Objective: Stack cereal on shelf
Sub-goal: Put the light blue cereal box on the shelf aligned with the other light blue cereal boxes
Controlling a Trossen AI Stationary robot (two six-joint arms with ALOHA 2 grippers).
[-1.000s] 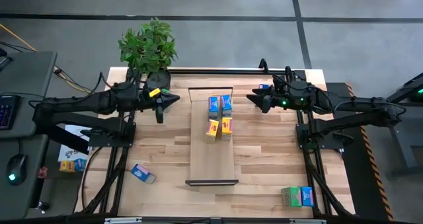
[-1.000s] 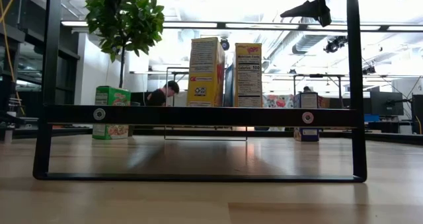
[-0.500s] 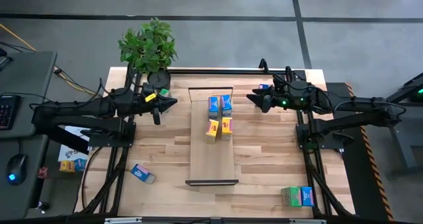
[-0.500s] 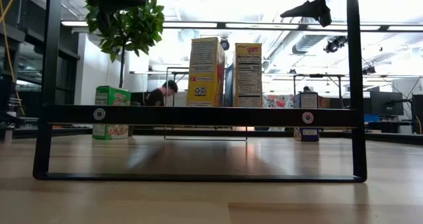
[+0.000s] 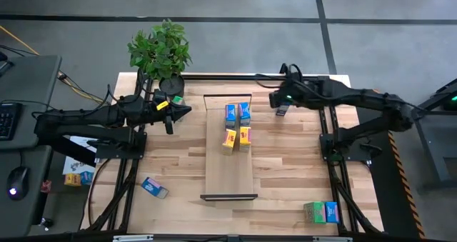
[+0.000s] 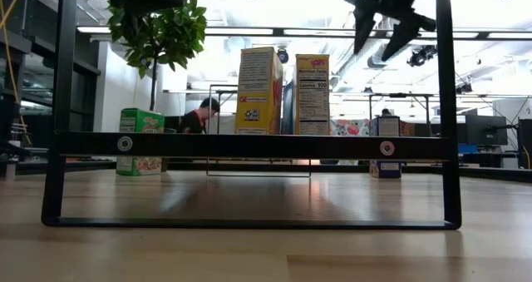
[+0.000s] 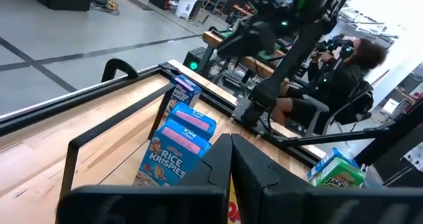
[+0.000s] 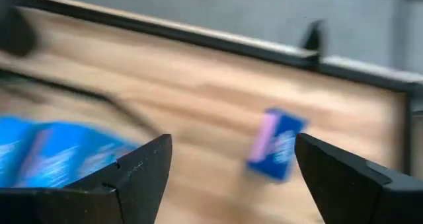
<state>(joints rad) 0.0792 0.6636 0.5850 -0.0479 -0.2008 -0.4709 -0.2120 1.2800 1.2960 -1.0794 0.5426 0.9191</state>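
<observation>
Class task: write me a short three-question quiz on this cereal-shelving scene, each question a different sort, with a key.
1. True or false: the right gripper is open.
2. How many cereal boxes stand on the shelf?
3. The blue box lying flat on the table is: A) on the left arm's side, B) on the right arm's side, C) on the shelf.

Key: 1 true; 2 four; 3 A.

A blue cereal box (image 7: pixel 173 159) on the shelf reads "RICE KRISPIES".
</observation>
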